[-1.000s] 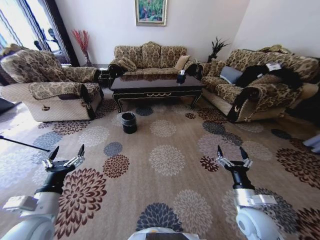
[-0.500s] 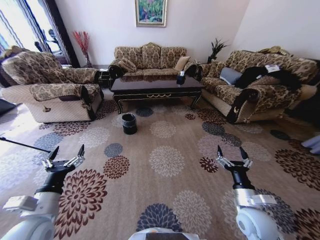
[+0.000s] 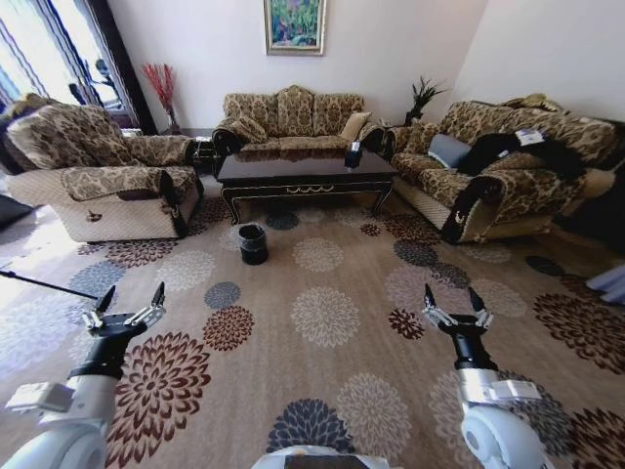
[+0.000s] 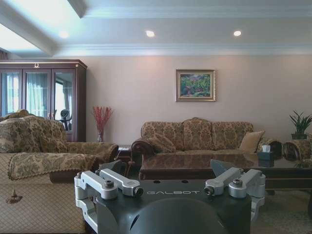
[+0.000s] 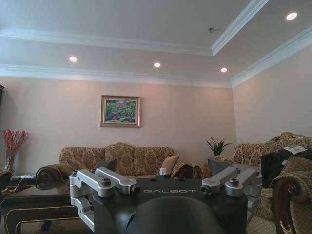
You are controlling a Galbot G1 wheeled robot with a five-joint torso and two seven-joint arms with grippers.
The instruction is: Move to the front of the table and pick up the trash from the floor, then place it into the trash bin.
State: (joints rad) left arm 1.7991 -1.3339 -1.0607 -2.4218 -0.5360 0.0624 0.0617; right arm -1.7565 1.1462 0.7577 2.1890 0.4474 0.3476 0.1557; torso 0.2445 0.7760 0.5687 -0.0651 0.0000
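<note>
The dark glossy table (image 3: 306, 171) stands at the far side of the room, in front of the back sofa. The small black trash bin (image 3: 253, 243) sits on the patterned floor (image 3: 322, 371), just before the table's left end. I cannot make out any trash on the carpet. My left gripper (image 3: 132, 293) and right gripper (image 3: 449, 293) hover high above the carpet at the near side, both open and holding nothing, far from the bin. The table (image 4: 219, 168) also appears in the left wrist view beyond the open left gripper (image 4: 168, 168).
An armchair (image 3: 98, 181) stands at the left, a patterned sofa (image 3: 293, 117) behind the table, and another sofa (image 3: 508, 166) with dark clothing at the right. A dark tissue box (image 3: 354, 152) sits on the table. Open carpet lies between me and the bin.
The whole head view has shifted slightly, with the table and sofas sitting a little lower in the picture, so the camera has moved. Both arms hold the same pose.
</note>
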